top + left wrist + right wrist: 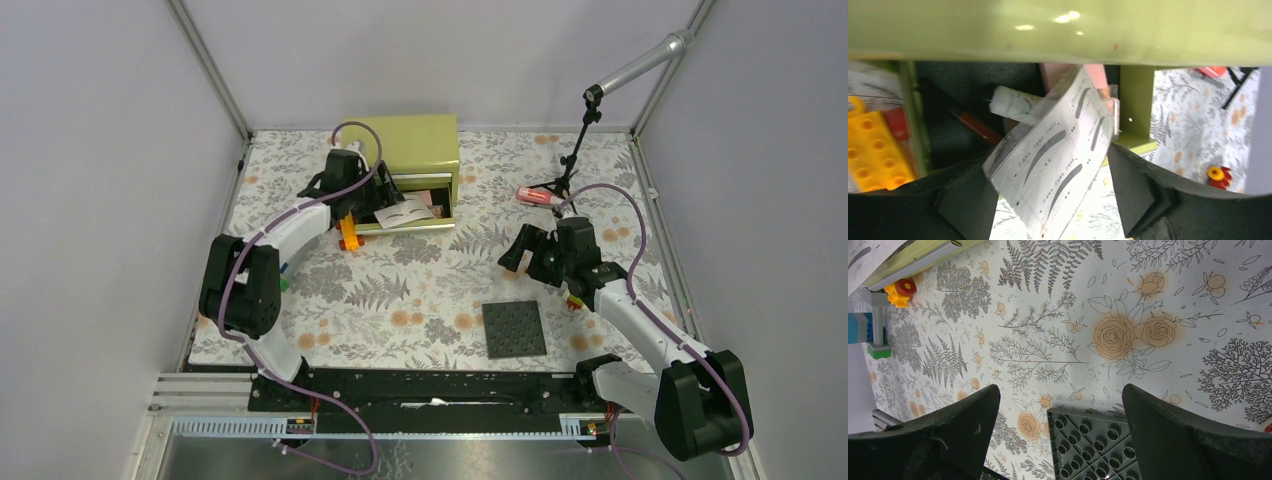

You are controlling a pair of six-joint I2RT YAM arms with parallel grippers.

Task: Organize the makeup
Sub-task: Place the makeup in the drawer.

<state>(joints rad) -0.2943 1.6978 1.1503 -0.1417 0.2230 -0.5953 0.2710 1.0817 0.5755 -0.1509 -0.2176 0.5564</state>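
A white eyebrow-stencil sheet leans out of the open drawer of the green box. My left gripper is open at the drawer front, and the sheet stands between its spread jaws. Inside the drawer lie a cream tube, a red pencil and a pink compact. A pink-red tube lies on the table right of the box. My right gripper is open and empty above the table.
A dark grey studded plate lies below the right gripper, also in the right wrist view. An orange toy car sits by the drawer's left corner. A microphone stand stands at back right. A small yellow-red toy lies beside the right arm.
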